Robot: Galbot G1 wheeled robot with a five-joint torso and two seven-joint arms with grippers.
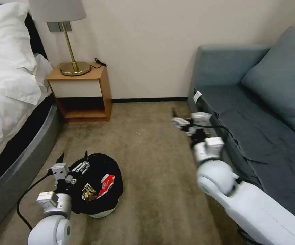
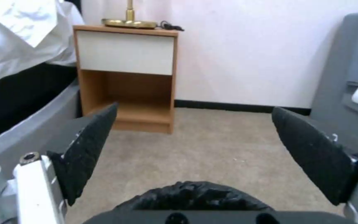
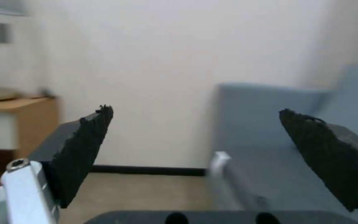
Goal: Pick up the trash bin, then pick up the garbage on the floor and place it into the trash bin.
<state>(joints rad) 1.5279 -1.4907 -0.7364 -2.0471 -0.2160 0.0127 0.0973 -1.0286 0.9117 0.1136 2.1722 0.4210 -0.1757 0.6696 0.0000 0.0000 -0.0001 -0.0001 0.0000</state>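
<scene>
Left gripper (image 1: 72, 158), fingers apart, hovers above the trash bin (image 1: 98, 185) rim's bed-side edge; right gripper (image 1: 173, 114), fingers apart, hangs well sofa-ward of the bin.

Open carpet (image 1: 154, 153) between bed (image 1: 15, 112) and sofa (image 1: 256, 112)

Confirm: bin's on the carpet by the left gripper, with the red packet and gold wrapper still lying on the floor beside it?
Not quite. The head view shows the red packet and gold wrapper inside the bin, not beside it. The bin is on the carpet by the left gripper.

Trash bin (image 1: 100, 190) on carpet (image 1: 154, 163), between bed (image 1: 8, 102) and sofa (image 1: 256, 129).
</scene>
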